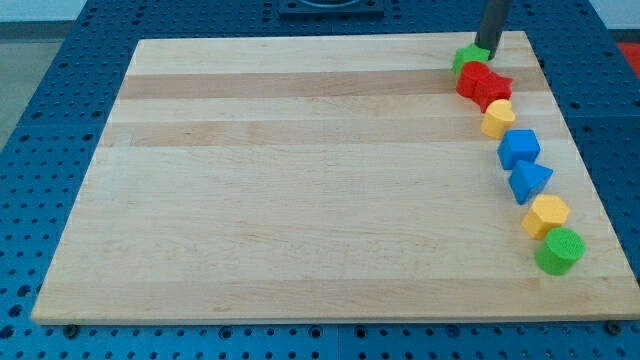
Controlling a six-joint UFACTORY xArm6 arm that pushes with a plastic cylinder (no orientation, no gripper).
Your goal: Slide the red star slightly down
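Observation:
The red star (pixel 493 90) lies near the board's top right corner, touching another red block (pixel 473 78) on its upper left. A green block (pixel 466 56) sits just above them. My tip (pixel 487 47) comes down from the view's top and stands right next to the green block's upper right side, a little above the red star. A yellow block (pixel 498 118) touches the red star from below.
Down the board's right side run a blue block (pixel 519 148), a blue triangular block (pixel 530 181), a yellow block (pixel 546 215) and a green round block (pixel 559 250). The wooden board (pixel 300 180) lies on a blue perforated table; its right edge is close to the blocks.

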